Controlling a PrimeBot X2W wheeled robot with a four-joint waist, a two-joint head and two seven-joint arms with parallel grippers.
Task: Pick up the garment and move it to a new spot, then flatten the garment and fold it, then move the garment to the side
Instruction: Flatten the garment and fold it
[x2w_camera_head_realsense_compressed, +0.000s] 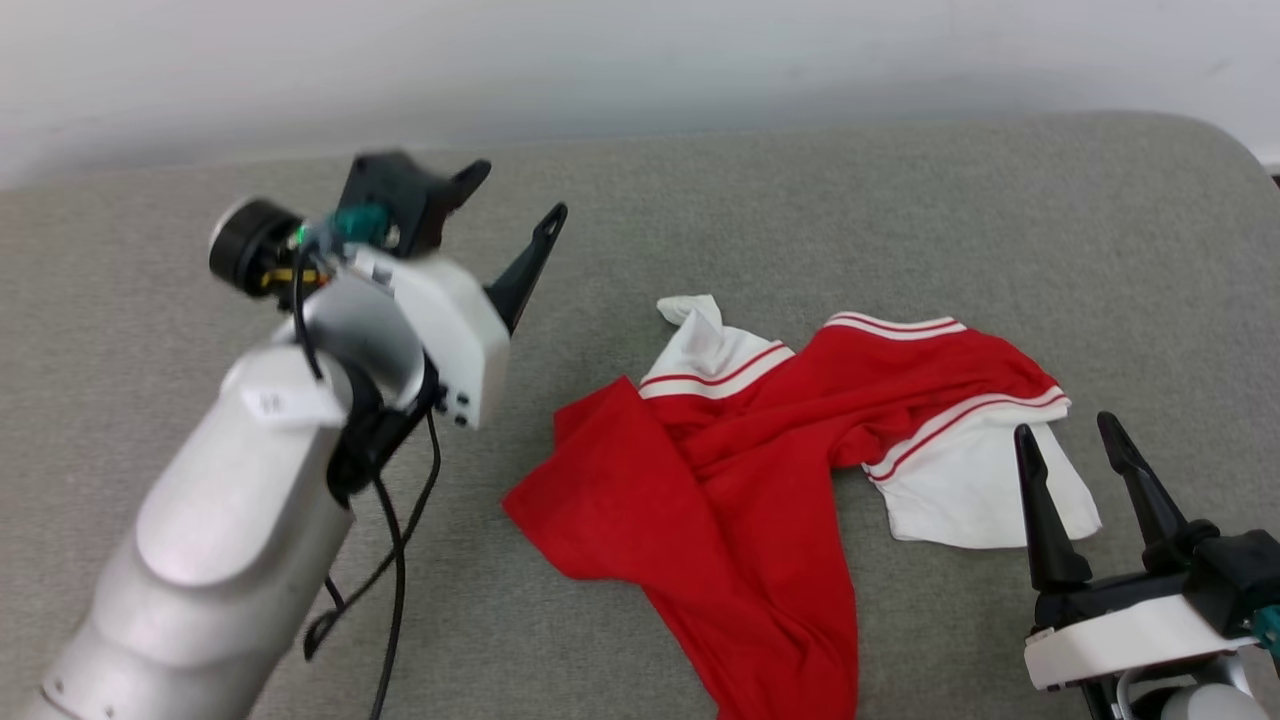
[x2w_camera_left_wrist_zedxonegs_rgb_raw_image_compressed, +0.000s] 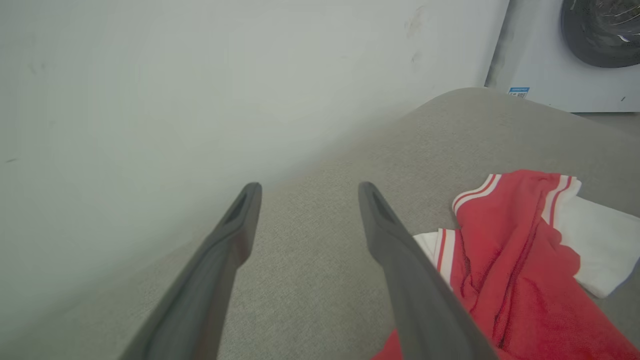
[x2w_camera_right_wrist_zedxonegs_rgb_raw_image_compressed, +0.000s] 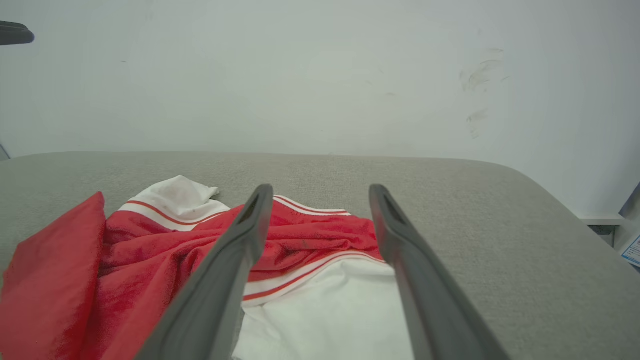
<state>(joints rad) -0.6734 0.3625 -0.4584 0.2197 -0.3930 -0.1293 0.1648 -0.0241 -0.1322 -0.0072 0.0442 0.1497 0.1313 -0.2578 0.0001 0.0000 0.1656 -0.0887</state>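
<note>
1. Plain white wall (x2w_camera_head_realsense_compressed: 640, 60), running along the far side of the scene

2. Grey woven-fabric padded surface (x2w_camera_head_realsense_compressed: 900, 200) with a rounded far-right corner; it bears item 4

3. White front-loading appliance (x2w_camera_left_wrist_zedxonegs_rgb_raw_image_compressed: 550, 75) with a dark round door, seen in the left wrist view beyond the surface's rounded corner

4. Red jersey T-shirt with white short sleeves and red-white striped trim (x2w_camera_head_realsense_compressed: 740, 460): lies crumpled on the grey surface, centre to right. The red body is bunched in folds and trails to the near edge of the head view. One white sleeve sits at the far centre, the other lies flat at the right. Held by neither gripper

5. Pale silver left forearm (x2w_camera_head_realsense_compressed: 230, 520), rising from the near left

6. Left gripper (x2w_camera_head_realsense_compressed: 515, 195), two long dark fingers: raised at the far left over bare grey fabric, jaws spread wide, nothing between them, well apart from the T-shirt

7. Right gripper (x2w_camera_head_realsense_compressed: 1068, 430), same pattern: near right, jaws spread wide and empty, raised clear of the cloth

8. Thin black cable (x2w_camera_head_realsense_compressed: 400, 540), hanging in a loop beneath the left wrist
</note>
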